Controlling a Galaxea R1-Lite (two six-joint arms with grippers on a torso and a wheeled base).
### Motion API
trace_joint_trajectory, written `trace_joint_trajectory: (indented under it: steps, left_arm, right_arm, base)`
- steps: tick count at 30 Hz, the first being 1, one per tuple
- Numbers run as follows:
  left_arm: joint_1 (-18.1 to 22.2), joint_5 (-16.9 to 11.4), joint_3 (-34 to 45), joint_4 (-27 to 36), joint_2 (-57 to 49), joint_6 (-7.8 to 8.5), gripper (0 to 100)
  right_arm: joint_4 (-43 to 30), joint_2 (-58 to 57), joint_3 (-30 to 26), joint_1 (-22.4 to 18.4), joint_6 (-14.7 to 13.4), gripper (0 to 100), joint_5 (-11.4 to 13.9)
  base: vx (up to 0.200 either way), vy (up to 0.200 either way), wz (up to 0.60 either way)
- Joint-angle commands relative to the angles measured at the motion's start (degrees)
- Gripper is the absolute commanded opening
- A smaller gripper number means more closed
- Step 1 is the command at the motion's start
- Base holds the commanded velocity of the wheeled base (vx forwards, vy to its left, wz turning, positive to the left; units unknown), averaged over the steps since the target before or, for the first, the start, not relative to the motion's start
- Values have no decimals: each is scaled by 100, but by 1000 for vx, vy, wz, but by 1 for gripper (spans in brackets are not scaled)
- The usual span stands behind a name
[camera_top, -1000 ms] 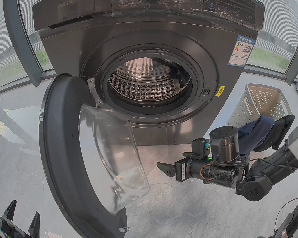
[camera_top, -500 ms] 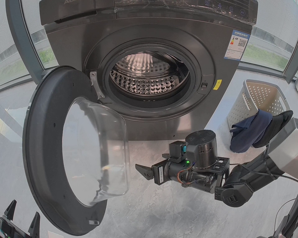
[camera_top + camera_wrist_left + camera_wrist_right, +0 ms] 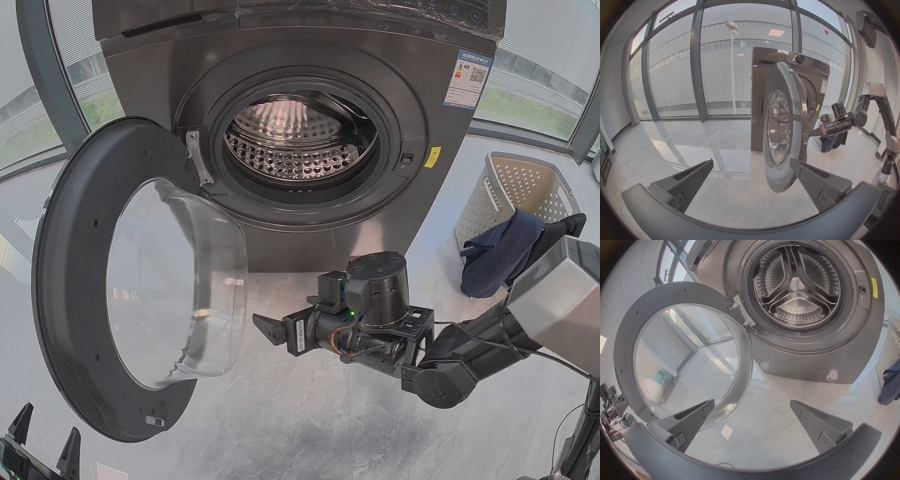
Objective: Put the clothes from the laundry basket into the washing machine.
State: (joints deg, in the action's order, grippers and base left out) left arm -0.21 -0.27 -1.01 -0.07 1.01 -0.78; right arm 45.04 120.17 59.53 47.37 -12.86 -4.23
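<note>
The washing machine stands ahead with its bare steel drum exposed and its round glass door swung out to the left. At the right, a white laundry basket has a dark blue garment and a black garment draped over its rim. My right gripper hangs open and empty low in front of the machine, between door and basket, its fingers spread towards the door and drum. My left gripper is open and empty at the near left, fingers wide, facing the door's outer side.
Pale tiled floor spreads in front of the machine. Window frames and glass walls stand behind and beside it. The open door takes up the room left of the drum opening.
The door has swung wider open to the left. My right gripper has moved left, towards the door. The head view has shifted somewhat as well.
</note>
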Motion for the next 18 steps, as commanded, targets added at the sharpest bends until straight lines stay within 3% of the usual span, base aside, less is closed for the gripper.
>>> trace_joint_trajectory:
  steps: [1, 8, 18]
  left_arm:
    - [3, 0, 92, -1, -84, -10, 100]
    - [-6, 0, 92, -1, -84, -10, 100]
    - [3, 0, 101, -1, -84, -10, 100]
  right_arm:
    - [-4, 568, 630, 114, 3, 100, -8]
    - [13, 885, 1105, 343, -32, 100, -192]
    - [31, 876, 1290, 290, -120, 100, -183]
  base:
    - [0, 0, 0]
    - [0, 0, 0]
    - [0, 0, 0]
